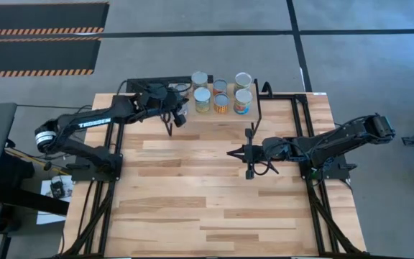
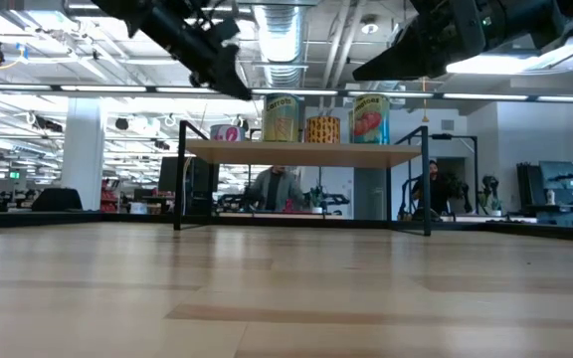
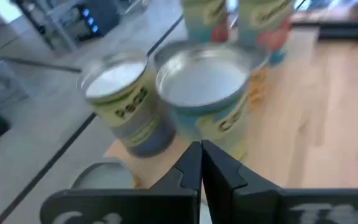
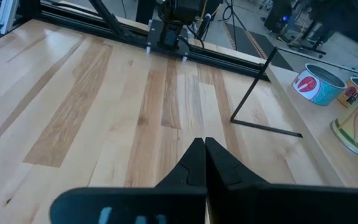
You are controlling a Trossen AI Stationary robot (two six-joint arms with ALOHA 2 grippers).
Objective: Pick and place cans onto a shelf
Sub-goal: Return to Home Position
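Note:
The shelf (image 1: pixel 227 117) stands at the table's far middle, a light wooden top on thin black legs (image 2: pixel 306 154). Several cans stand upright on it, among them an olive-labelled one (image 1: pixel 203 99), an orange one (image 1: pixel 222 104) and a red-and-green one (image 1: pixel 243 101). My left gripper (image 1: pixel 181 116) is shut and empty, above the shelf's left end and just short of two silver-topped cans (image 3: pixel 120 106) (image 3: pixel 207 87). My right gripper (image 1: pixel 231 152) is shut and empty. It hovers over the table near the shelf's right front leg and points toward the table's left.
Another silver can top (image 3: pixel 99 177) shows on the shelf, at its left end. The shelf's black legs (image 4: pixel 253 93) stand on the table. Black frame rails (image 1: pixel 113 180) run along both sides. Bare wooden tabletop (image 1: pixel 207 208) lies toward the near edge. People stand in the room behind (image 2: pixel 277 189).

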